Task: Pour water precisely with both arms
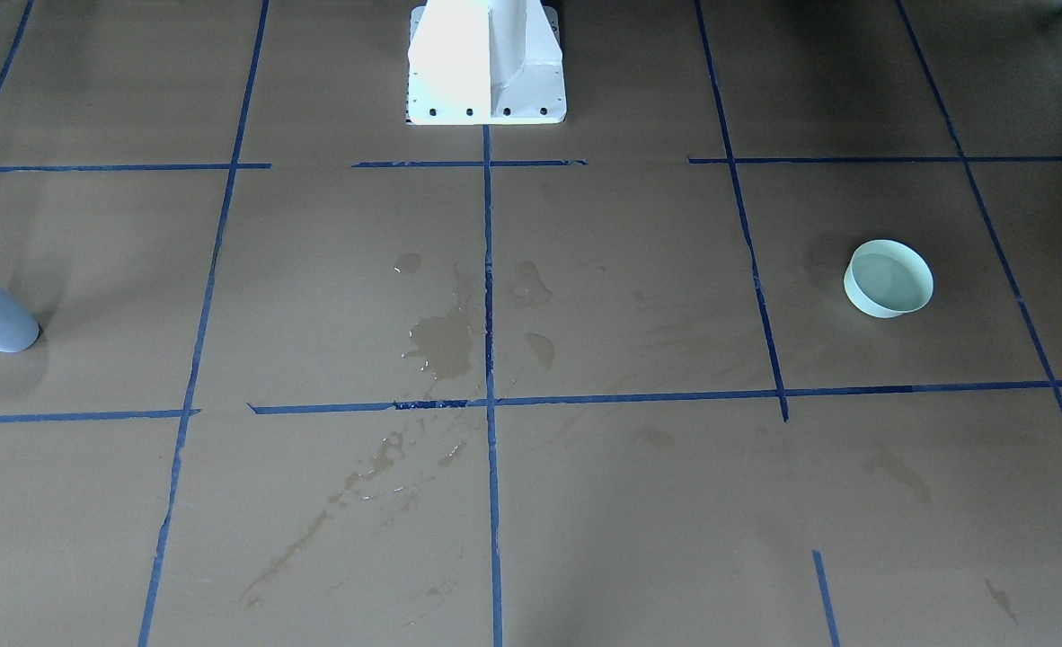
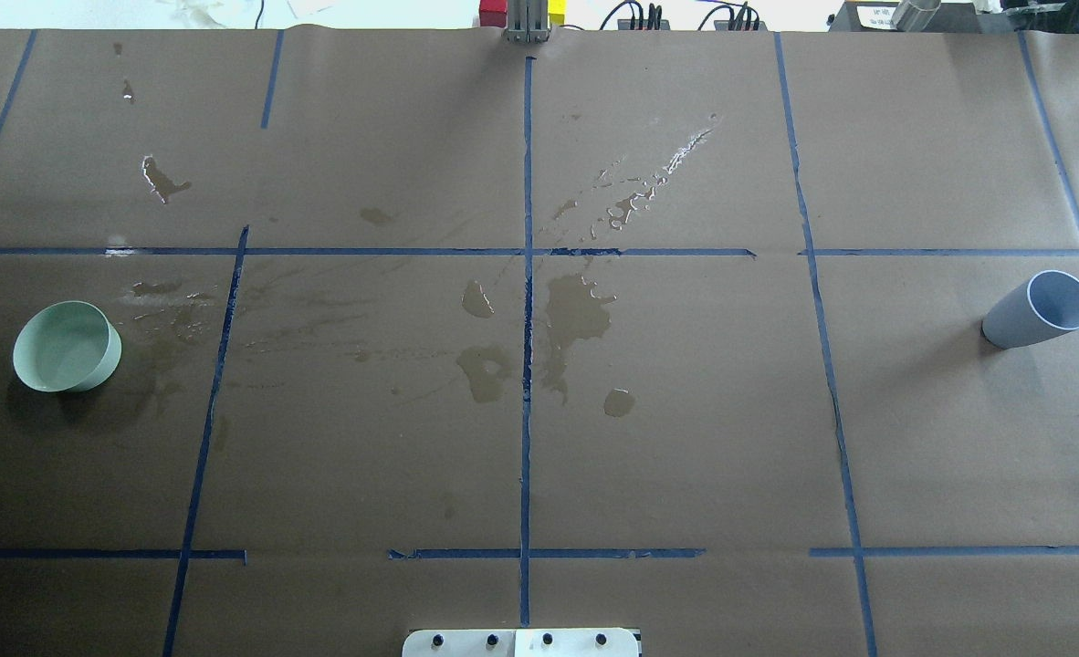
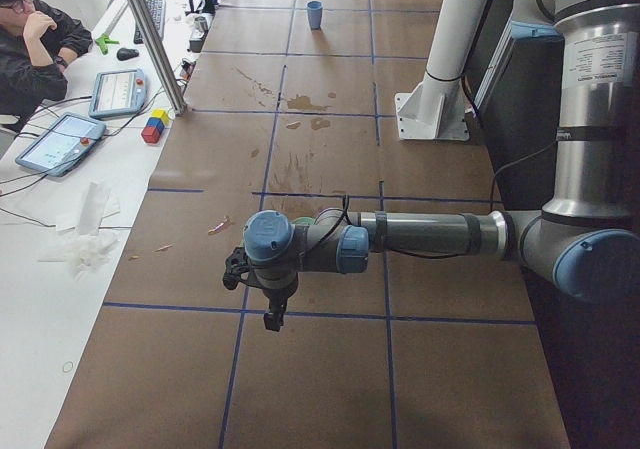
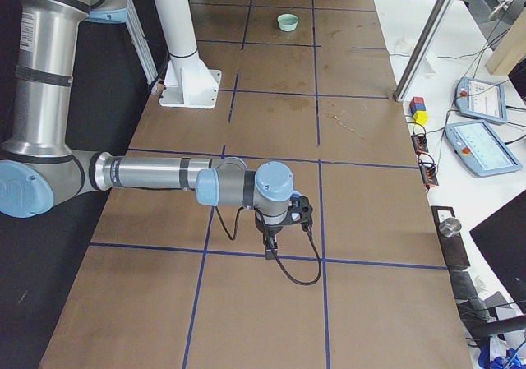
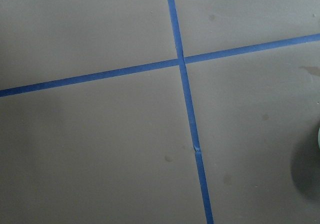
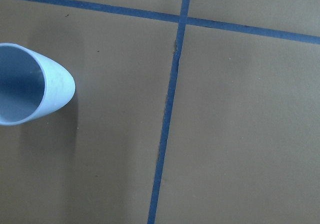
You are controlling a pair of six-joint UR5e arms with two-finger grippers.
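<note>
Water (image 1: 887, 273): appears to sit in the pale green bowl (image 2: 112, 358), where a level line shows inside the wall. More lies loose as puddles (image 2: 576, 310) across the middle of the worktop (image 2: 686, 456) (brown paper, darkened where wet). Blue cup (image 2: 1010, 328) stands upright at the opposite end; whether it holds any water I cannot tell.

The bowl is on the robot's left and the cup on its right, well apart. My reading is one vessel per arm, with the pour meant to meet between them.

Left arm (image 3: 430, 234) reaches out low near the bowl's end, its end effector (image 3: 271, 319) pointing down. Its wrist view catches only a sliver of green at the right edge. Right arm (image 4: 156, 173) mirrors it, end effector (image 4: 270, 252) above the paper beside the cup, which shows at the left of its wrist view.

Neither end effector touches a vessel. Jaw state cannot be told for either, as they show only in the side views. No grasp is made yet.
</note>
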